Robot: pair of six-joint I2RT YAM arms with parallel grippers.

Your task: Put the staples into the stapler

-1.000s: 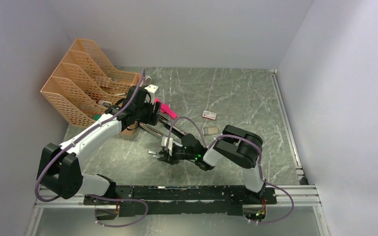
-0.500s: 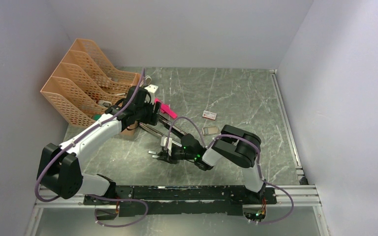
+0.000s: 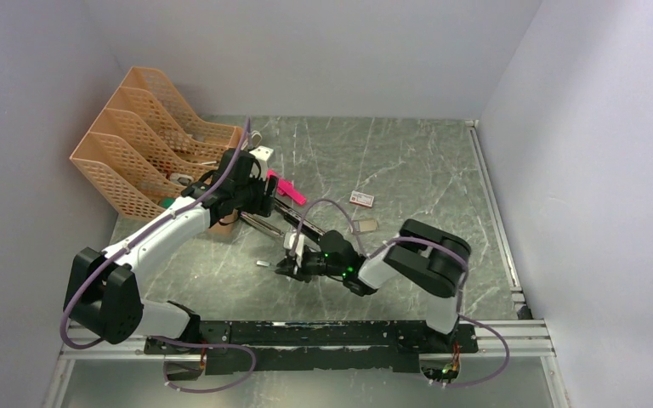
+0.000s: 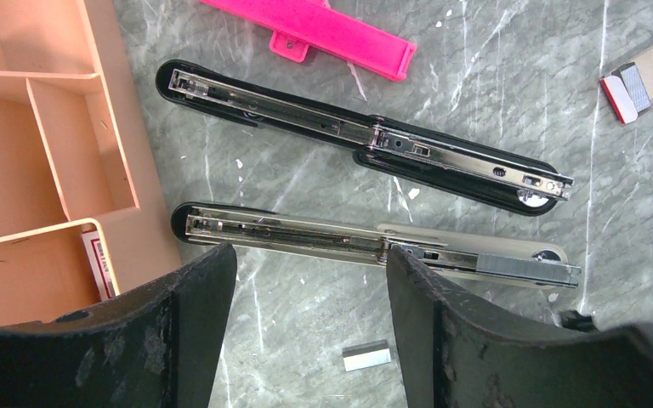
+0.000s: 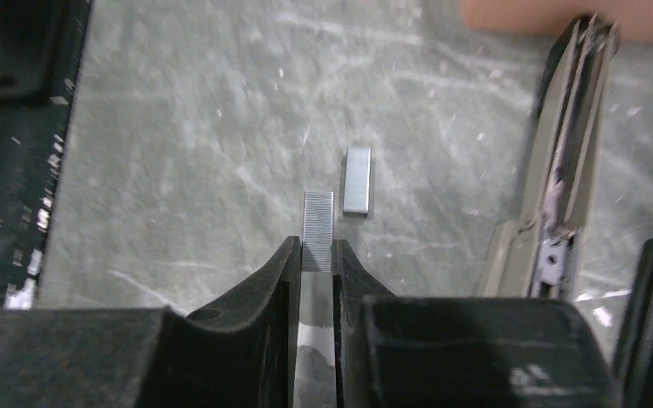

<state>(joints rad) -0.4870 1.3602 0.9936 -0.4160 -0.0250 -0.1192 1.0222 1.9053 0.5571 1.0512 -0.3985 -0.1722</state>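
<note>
We find the right gripper [image 5: 316, 251] nearly shut, its two fingers pinching one end of a short strip of staples [image 5: 318, 217]. The rest of that strip sticks out ahead of the fingertips, over the desk [image 5: 178, 170]. We cannot tell whether the strip is lifted or touching the surface. A loose strip [image 5: 357, 178] lies flat on the desk just beside the held one, apart from it.

The left gripper [image 4: 310, 263] stands wide open and has hold of nothing. It hangs above the two staplers.

The stapler [image 4: 366, 136], black, lies opened out flat on the desk with its silver rail facing up. A second stapler [image 4: 374, 246] with a grey base lies parallel and near it, also opened flat, on the side toward the right gripper. A pink piece [image 4: 315, 25] lies beyond the black stapler. The orange organizer [image 4: 51, 127] stands at the staplers' left ends. A small box [image 3: 361, 198] sits well apart, farther back on the desk.
</note>
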